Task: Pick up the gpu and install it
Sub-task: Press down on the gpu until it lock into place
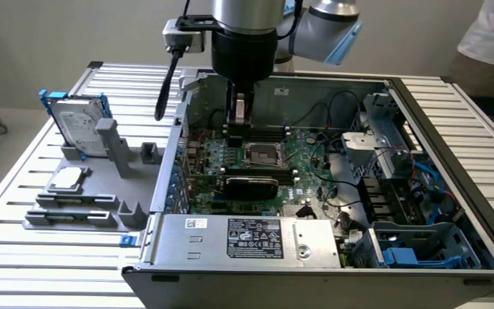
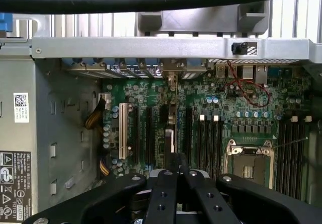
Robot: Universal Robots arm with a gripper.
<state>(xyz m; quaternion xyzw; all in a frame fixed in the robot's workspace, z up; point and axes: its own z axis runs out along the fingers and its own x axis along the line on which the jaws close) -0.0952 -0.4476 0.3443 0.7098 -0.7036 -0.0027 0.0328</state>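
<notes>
The gpu (image 1: pixel 251 185) stands on edge in a slot of the motherboard (image 1: pixel 307 145) inside the open computer case, black cover toward the front. In the wrist view the gpu (image 2: pixel 169 133) appears edge-on as a thin card running along the expansion slots. My gripper (image 1: pixel 239 132) hangs inside the case over the board, just above and behind the card. Its fingers (image 2: pixel 166 183) are shut together with nothing between them, and the gripper (image 2: pixel 177 159) tips point at the card's upper edge. Whether they touch it I cannot tell.
A silver hard drive with a blue frame (image 1: pixel 80 123) stands in a grey holder (image 1: pixel 101 193) at the exterior view's left, memory sticks (image 1: pixel 69 215) lying low in it. The CPU socket (image 1: pixel 262 154) and power supply (image 1: pixel 245 239) flank the card. A person (image 1: pixel 493 38) stands at the far right.
</notes>
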